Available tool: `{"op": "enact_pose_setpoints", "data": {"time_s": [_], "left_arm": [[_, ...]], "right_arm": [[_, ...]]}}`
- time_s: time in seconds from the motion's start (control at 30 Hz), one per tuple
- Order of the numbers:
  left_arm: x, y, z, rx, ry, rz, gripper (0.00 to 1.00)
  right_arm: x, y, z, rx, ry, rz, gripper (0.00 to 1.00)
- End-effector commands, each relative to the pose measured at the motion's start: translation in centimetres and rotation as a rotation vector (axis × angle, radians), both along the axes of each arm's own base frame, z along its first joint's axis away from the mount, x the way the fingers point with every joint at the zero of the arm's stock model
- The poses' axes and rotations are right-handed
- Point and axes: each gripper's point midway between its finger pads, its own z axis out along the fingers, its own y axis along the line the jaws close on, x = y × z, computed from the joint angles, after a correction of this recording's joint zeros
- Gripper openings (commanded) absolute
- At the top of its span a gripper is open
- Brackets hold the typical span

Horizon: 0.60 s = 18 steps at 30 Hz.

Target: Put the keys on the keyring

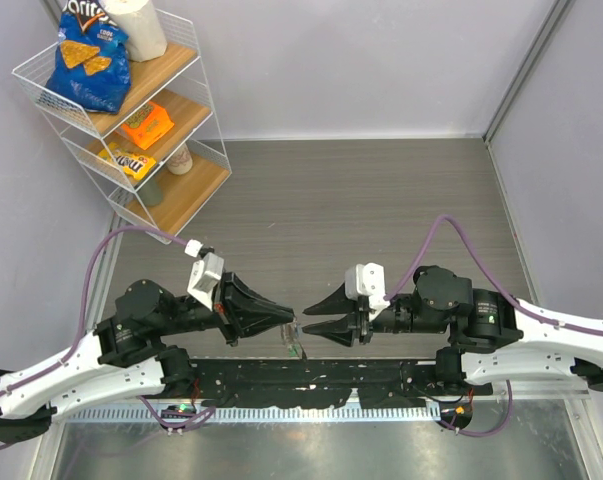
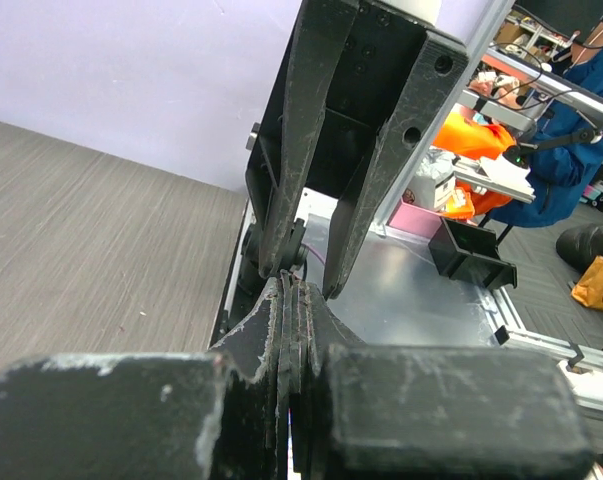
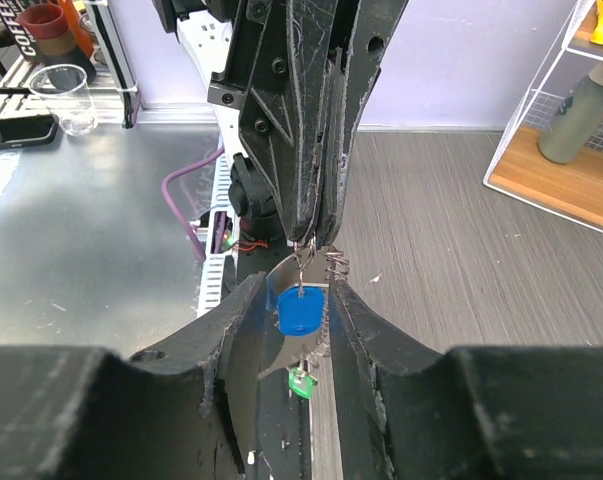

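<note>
My left gripper [image 1: 287, 318] is shut on the top of the keyring [image 3: 330, 300], a thin floppy chain-like loop that hangs from its tips [image 3: 316, 235]. The blue-headed key [image 3: 302, 308] hangs on the loop. The green-headed key [image 3: 301, 382] dangles below it and also shows in the top view [image 1: 297, 350]. My right gripper [image 1: 307, 319] faces the left one tip to tip. It is open, with its jaws on either side of the blue key [image 3: 299, 292], and I cannot tell if they touch it. In the left wrist view the shut fingers [image 2: 289, 290] hide the keyring.
A white wire shelf [image 1: 131, 110] with snack bags stands at the far left. The black base rail [image 1: 311, 380] and a metal surface lie below the grippers. A clear plastic cup [image 3: 64, 95] stands on that metal surface.
</note>
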Motion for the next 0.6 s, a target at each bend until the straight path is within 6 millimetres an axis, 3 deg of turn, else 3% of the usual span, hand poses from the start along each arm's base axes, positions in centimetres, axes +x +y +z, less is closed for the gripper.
{"op": "enact_pose_setpoints", "data": {"time_s": [0.0,0.57], "left_arm": [[-0.4,0.6,2.8,-0.106,-0.041,-0.008,0.0],[-1.1,1.0,3.1,-0.135,-0.052,-0.036,0.0]], "right_arm": [[-0.1,0.5,2.3,0.072,0.021,-0.005,0.38],[-0.5,1.6,2.6,0.07,0.05,0.021,0.38]]}}
